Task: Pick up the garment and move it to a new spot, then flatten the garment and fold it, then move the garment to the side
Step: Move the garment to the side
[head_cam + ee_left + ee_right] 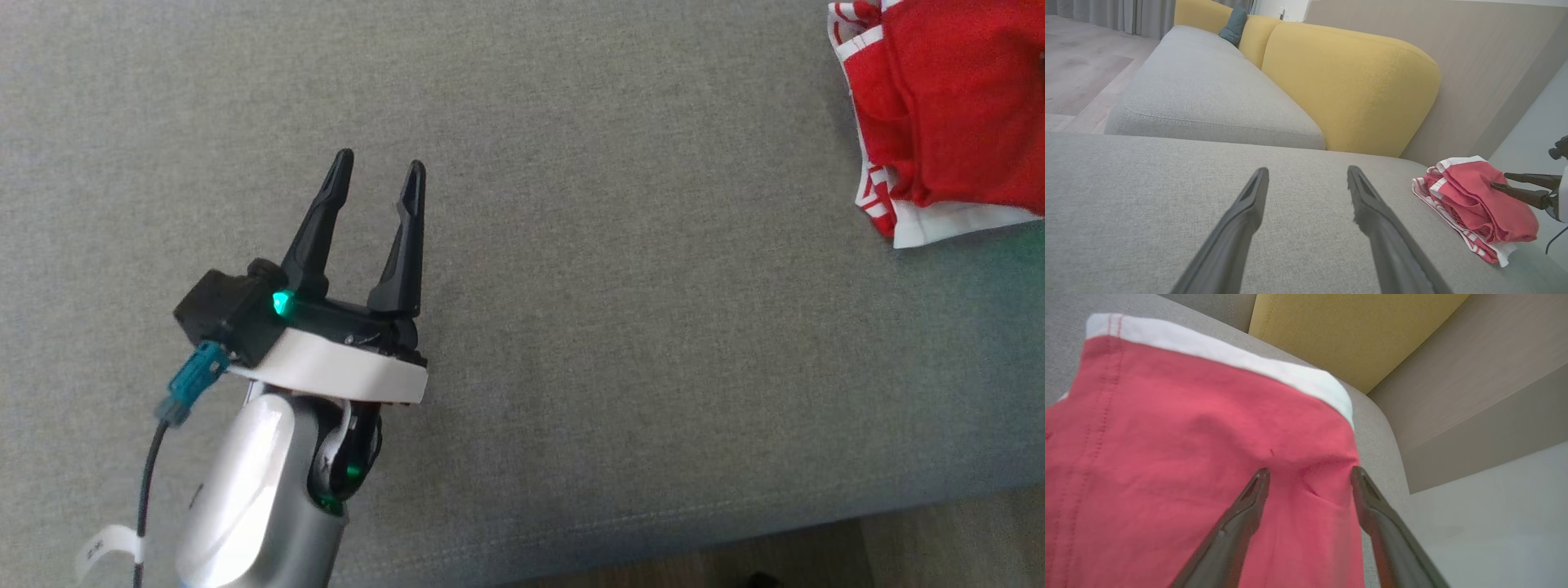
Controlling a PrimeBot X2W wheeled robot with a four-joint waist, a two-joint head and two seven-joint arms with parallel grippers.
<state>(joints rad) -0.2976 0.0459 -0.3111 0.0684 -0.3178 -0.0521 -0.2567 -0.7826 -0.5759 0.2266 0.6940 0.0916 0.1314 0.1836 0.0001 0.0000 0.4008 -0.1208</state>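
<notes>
My right tool stands released, its two dark fingers spread wide with nothing between them. The red garment with white trim lies folded directly ahead of and beneath its fingertips. I cannot tell whether the tips touch the cloth or only come very close. My left tool is also released and holds nothing. It hovers over the bare grey sofa seat, and the garment sits well apart from it, far off to its right, at the end of the cushion.

This is what I judge could go wrong. The spread fingertips are so close to the top layer that pulling the right tool away at a slant could snag the cloth and drag the fold open. The garment also lies near the seat's end edge, just to the right of the right tool, with its white hem close to the drop. A nudge that way could tip it off the cushion. If I grasp it again, a shallow pinch may lift only the top layer and let the stack unfold.

As for containers, I see no box, basket or bin. The garment rests straight on the seat cushion, near the yellow backrest, inside nothing.
</notes>
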